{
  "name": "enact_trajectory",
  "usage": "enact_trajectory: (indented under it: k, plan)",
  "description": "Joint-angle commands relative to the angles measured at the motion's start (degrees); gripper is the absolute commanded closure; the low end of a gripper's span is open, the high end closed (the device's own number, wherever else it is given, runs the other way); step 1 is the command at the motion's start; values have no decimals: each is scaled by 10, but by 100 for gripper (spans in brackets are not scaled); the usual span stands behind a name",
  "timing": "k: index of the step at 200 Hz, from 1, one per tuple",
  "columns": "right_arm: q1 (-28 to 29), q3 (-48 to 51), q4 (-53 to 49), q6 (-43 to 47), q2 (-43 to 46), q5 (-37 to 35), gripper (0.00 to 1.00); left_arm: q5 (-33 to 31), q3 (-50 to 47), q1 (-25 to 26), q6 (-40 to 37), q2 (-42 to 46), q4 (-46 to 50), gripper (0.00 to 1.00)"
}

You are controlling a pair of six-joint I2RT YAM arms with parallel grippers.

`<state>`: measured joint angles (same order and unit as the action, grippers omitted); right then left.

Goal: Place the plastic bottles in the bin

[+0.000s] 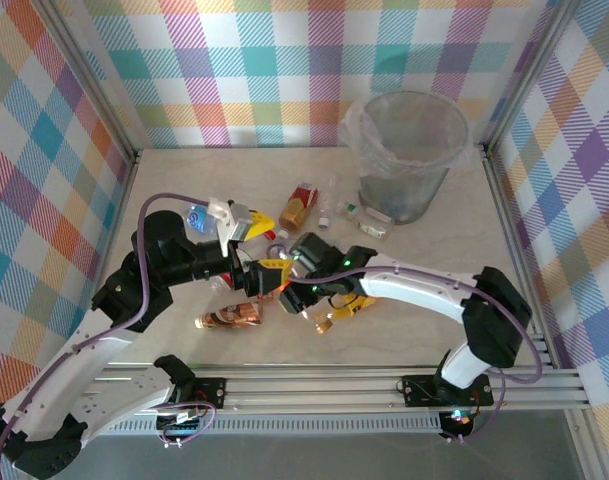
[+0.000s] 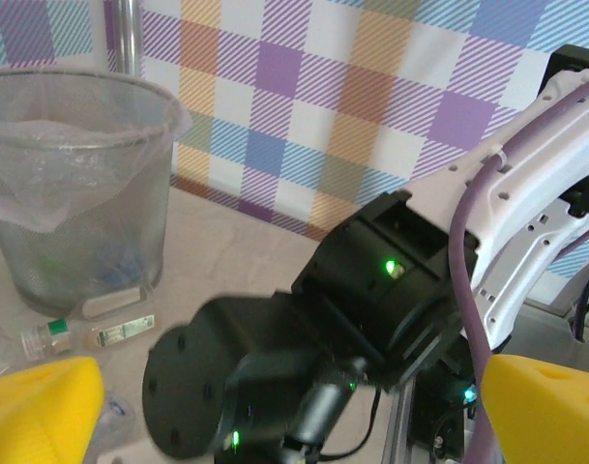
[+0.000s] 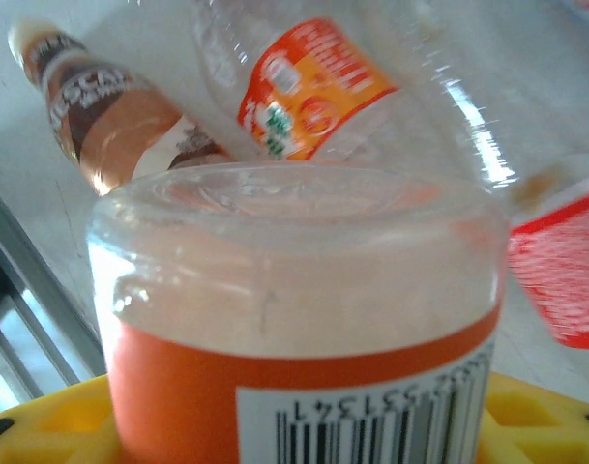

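Observation:
My right gripper (image 1: 322,306) is low over the table's middle, shut on an orange-labelled plastic bottle (image 3: 294,319) with a barcode, which sits between its yellow fingers (image 3: 43,425). In the top view that bottle (image 1: 346,307) lies under the right wrist. My left gripper (image 1: 262,246) hovers just left of it, wide open. Between its yellow fingertips (image 2: 38,411) stands the right arm's black wrist (image 2: 304,338). More bottles lie around: a copper-brown one (image 1: 234,316), a red-labelled one (image 1: 299,205), and clear ones (image 1: 374,228) by the bin (image 1: 409,150) at the back right.
The bin (image 2: 72,193) has a clear bag liner, and a small clear bottle (image 2: 91,333) lies at its base. Past the held bottle lie a brown bottle (image 3: 101,106), a clear orange-labelled one (image 3: 313,87) and a red label (image 3: 560,271). Checked walls enclose the table.

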<state>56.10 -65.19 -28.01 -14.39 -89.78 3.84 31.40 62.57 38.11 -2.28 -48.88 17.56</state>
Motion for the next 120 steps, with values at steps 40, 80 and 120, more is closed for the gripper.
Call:
enact_trajectory:
  k: [40,80,120]
  plan:
    - [-99,2,-9,0,109,55,44,-43,21,-1,-2,-25,-11,0]
    - [-156,-42,-42,24,152,33,44,-81,-10,-1,43,-41,-80,0]
    - [-206,-117,-59,54,177,-6,44,-85,-28,-1,32,-55,-77,0]
